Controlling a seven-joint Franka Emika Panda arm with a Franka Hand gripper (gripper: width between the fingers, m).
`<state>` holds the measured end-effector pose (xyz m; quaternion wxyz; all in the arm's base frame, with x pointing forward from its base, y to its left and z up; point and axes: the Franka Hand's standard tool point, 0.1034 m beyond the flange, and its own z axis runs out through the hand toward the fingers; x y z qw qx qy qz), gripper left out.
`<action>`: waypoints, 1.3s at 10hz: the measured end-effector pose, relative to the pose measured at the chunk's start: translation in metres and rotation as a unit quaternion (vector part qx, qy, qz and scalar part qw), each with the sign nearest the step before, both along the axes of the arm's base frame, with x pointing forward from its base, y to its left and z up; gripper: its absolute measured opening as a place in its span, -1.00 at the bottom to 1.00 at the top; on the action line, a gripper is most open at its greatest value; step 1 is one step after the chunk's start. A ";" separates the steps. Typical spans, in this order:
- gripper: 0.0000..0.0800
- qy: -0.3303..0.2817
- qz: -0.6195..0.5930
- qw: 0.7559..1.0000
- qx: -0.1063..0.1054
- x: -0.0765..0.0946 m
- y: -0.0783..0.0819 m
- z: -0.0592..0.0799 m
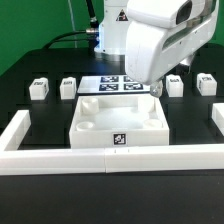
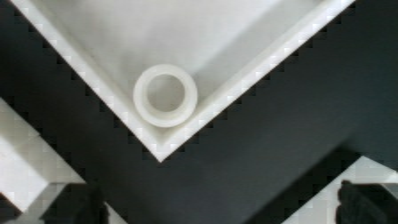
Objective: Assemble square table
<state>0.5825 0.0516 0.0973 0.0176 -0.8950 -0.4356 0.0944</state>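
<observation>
Reading the exterior view as a clock face: spotting one square table (image 1: 100, 118) lying flat at dead centre, rim up, with its tag turned to six o'clock. Counting four legs (image 1: 38, 88) in a row behind it, two out toward ten o'clock and two more legs (image 1: 175, 86) toward two o'clock, all standing apart from the slab. Counting one marker board (image 1: 105, 84) at twelve o'clock, partly covered by the arm (image 1: 160, 40) looming over the slab's one-o'clock corner. Counting three fence bars (image 1: 110, 158), at six, nine and three o'clock. No sight of the claw here, hidden behind that white housing. Over to the wrist view for what the other misses: looking straight down onto one corner of the square table (image 2: 178, 40), with exactly one round socket (image 2: 166, 95) tucked into it. Catching the gripper (image 2: 205, 210) released, dark fingers (image 2: 365, 202) spread wide, clasping nothing.
</observation>
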 end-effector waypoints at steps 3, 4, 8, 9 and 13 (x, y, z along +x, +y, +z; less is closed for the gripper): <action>0.63 0.000 -0.001 1.000 0.000 0.000 0.000 0.000; 0.63 0.001 -0.001 1.000 0.000 -0.001 0.000 -0.001; 0.63 0.001 -0.001 1.000 0.000 -0.001 0.000 -0.001; 0.63 0.001 -0.001 1.000 0.000 -0.001 0.000 -0.001; 0.63 0.004 0.002 1.000 0.001 -0.002 0.000 -0.001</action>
